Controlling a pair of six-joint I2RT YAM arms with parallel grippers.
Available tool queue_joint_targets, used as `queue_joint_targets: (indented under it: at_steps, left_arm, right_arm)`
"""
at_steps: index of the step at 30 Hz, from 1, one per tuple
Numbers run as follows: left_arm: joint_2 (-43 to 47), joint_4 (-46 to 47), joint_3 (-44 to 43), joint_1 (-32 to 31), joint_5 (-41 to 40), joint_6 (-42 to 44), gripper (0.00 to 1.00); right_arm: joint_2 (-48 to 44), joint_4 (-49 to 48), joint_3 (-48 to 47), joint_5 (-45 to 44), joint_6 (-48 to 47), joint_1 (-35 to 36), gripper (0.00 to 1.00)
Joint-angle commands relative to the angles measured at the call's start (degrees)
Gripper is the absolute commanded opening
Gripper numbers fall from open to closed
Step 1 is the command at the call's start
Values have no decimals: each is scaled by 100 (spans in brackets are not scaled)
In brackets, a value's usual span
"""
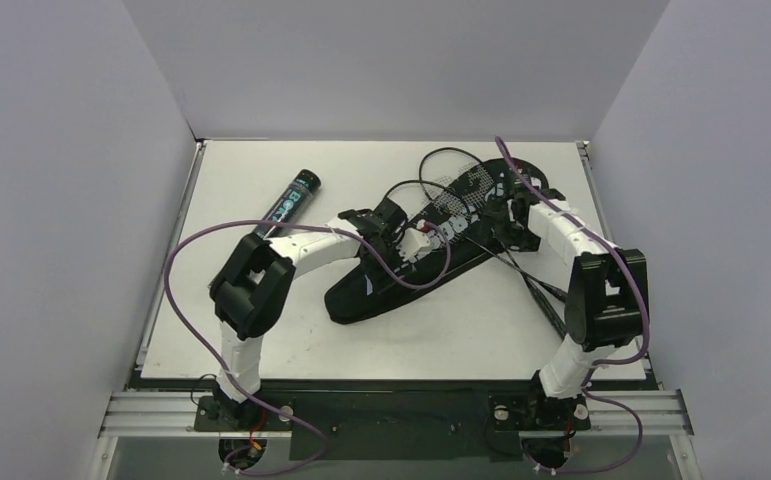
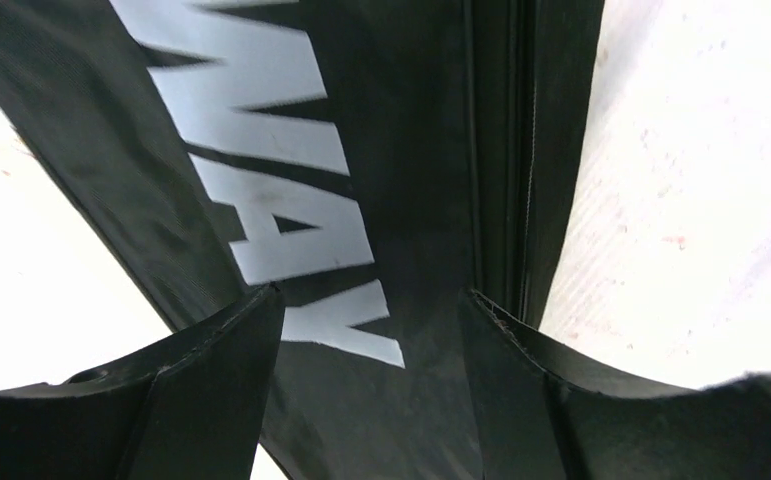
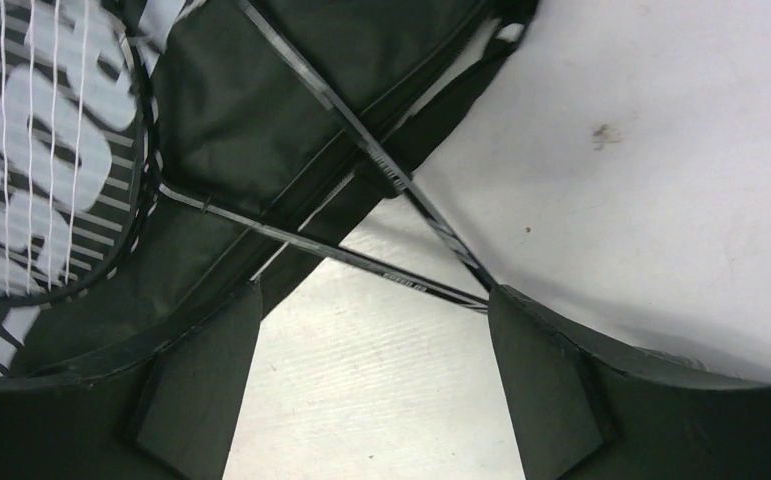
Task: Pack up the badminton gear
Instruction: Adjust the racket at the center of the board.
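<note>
The black bag (image 1: pixel 361 295) lies slantwise across the middle of the table, its white lettering (image 2: pixel 291 210) large in the left wrist view. Two thin black rackets rest with their strung heads (image 1: pixel 461 185) on the bag's wide far end, and their shafts (image 3: pixel 361 145) cross and run off toward the right front. My left gripper (image 1: pixel 408 235) (image 2: pixel 371 295) hovers open right over the bag, with only flat fabric between its fingers. My right gripper (image 1: pixel 506 215) (image 3: pixel 373 295) is open beside the bag's right edge, with the racket shafts between its fingers. The long black teal-printed tube (image 1: pixel 291 200) lies apart at the far left.
The white table (image 1: pixel 261 330) is boxed in by grey walls on the left, right and back. Purple cables (image 1: pixel 186 250) loop off both arms. A metal rail (image 1: pixel 391 410) runs along the near edge by the arm bases.
</note>
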State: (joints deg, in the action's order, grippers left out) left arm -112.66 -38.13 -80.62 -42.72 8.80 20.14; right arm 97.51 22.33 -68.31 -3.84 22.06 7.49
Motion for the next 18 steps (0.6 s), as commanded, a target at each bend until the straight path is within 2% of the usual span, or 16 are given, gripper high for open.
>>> queue_joint_targets:
  at_steps: [1, 11, 18]
  left_arm:
    - [-149, 154, -553, -28, 179, -69, 74]
    - [-352, 20, -796, 28, 334, -108, 74]
    - [-405, -28, -841, 134, 361, -103, 74]
  right_arm:
    - [26, 394, 32, -297, -701, 325, 79]
    - [530, 736, -179, -1131, -964, 621, 78]
    - [900, 750, -341, -1138, -968, 655, 77]
